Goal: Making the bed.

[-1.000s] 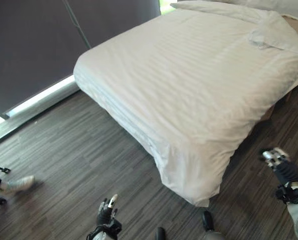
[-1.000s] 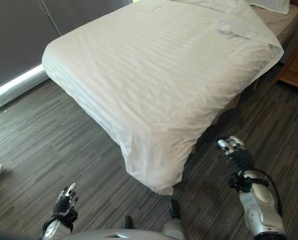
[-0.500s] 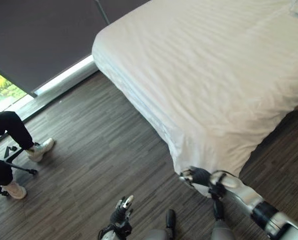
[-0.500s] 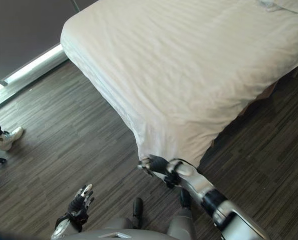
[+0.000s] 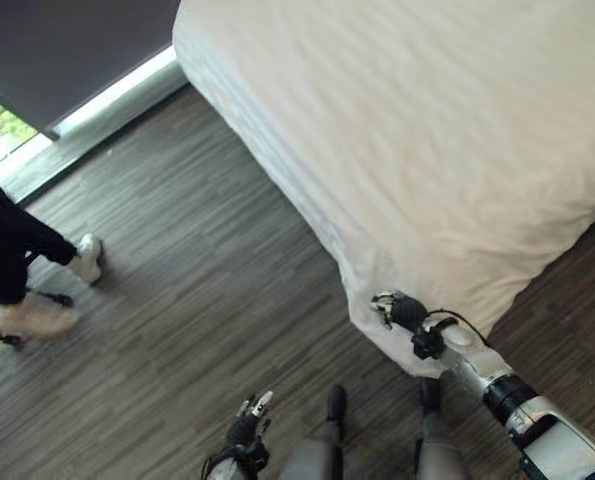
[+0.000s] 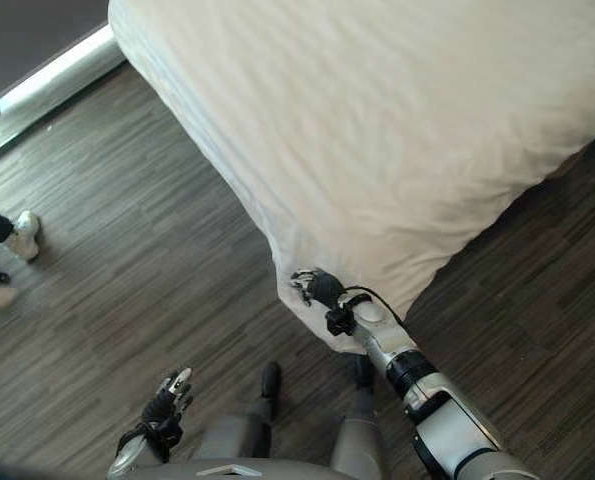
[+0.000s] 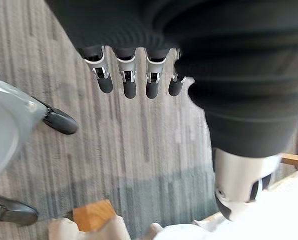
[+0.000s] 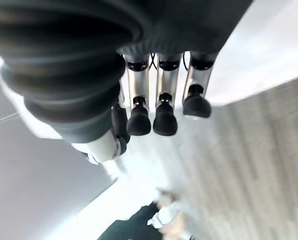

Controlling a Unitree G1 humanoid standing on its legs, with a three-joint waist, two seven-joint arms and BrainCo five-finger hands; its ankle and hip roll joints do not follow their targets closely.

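Observation:
A bed under a white striped duvet (image 5: pixel 447 130) runs from the middle to the upper right. Its near corner (image 6: pixel 322 325) hangs low toward the dark wood floor. My right hand (image 5: pixel 398 311) reaches in from the lower right and rests against that hanging corner. In the right wrist view its fingers (image 8: pixel 159 107) are curled, nothing lies between them and the thumb, and white cloth (image 8: pixel 269 45) shows past them. My left hand (image 6: pixel 167 398) hangs low at the bottom left over the floor, its fingers (image 7: pixel 128 80) straight and apart from the bed.
A person's dark-trousered legs and light shoes (image 5: pixel 27 265) stand on the floor at the far left. A bright window strip (image 5: pixel 112 92) runs along the wall base by the bed's far corner. A wooden block (image 7: pixel 93 215) shows under the bed edge.
The camera has tilted down and shifted. My right hand swung in from beside the bed to the duvet's hanging corner and is now lower. The person's legs stepped at left.

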